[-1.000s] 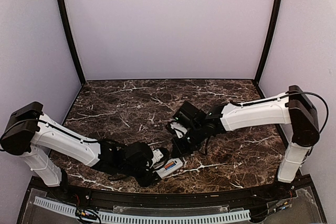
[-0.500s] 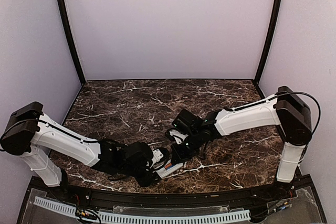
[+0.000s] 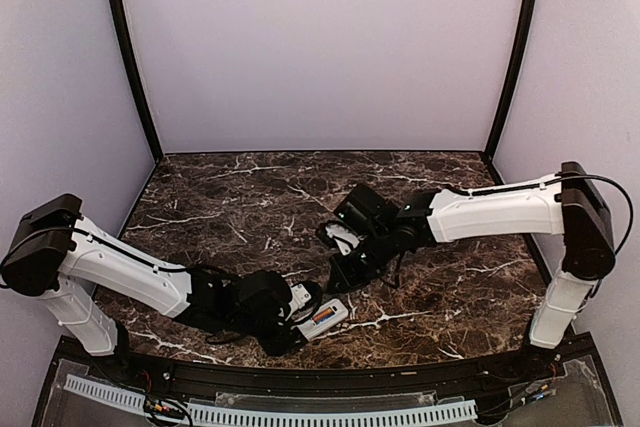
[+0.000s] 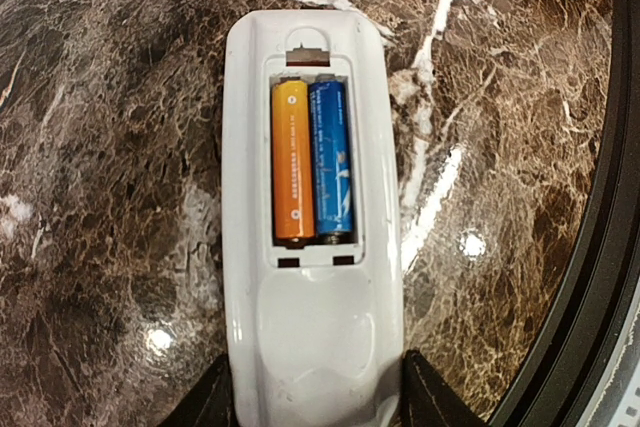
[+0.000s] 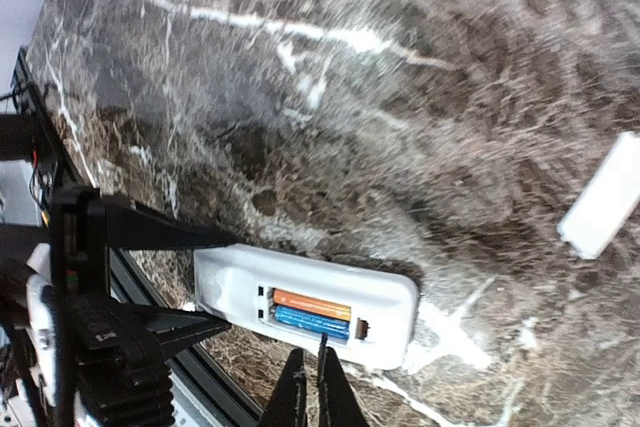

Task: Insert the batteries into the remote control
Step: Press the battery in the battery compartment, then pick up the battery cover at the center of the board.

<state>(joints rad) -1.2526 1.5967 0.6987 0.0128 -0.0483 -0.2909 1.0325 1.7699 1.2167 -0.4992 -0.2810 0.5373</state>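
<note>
The white remote control (image 4: 312, 287) lies back up on the marble table near the front edge, its battery bay open. The orange battery (image 4: 292, 162) and the blue battery (image 4: 331, 159) lie side by side in the bay. My left gripper (image 4: 318, 409) is shut on the remote's lower end, one finger on each long side. The top view shows the remote (image 3: 324, 317) with my left gripper (image 3: 298, 309) on it. My right gripper (image 5: 312, 387) is shut and empty, hovering just off the remote (image 5: 300, 297) beside the blue battery (image 5: 310, 321). It also shows in the top view (image 3: 340, 275).
A small white rectangular cover piece (image 5: 603, 197) lies loose on the marble table (image 3: 240, 197), beyond the remote's far end in the right wrist view. The black front rail (image 4: 600, 277) runs close to the remote. Lavender walls enclose the table.
My right gripper dipped toward the remote half a second ago and has now drawn back up and away a little. The left gripper and remote have not moved.
</note>
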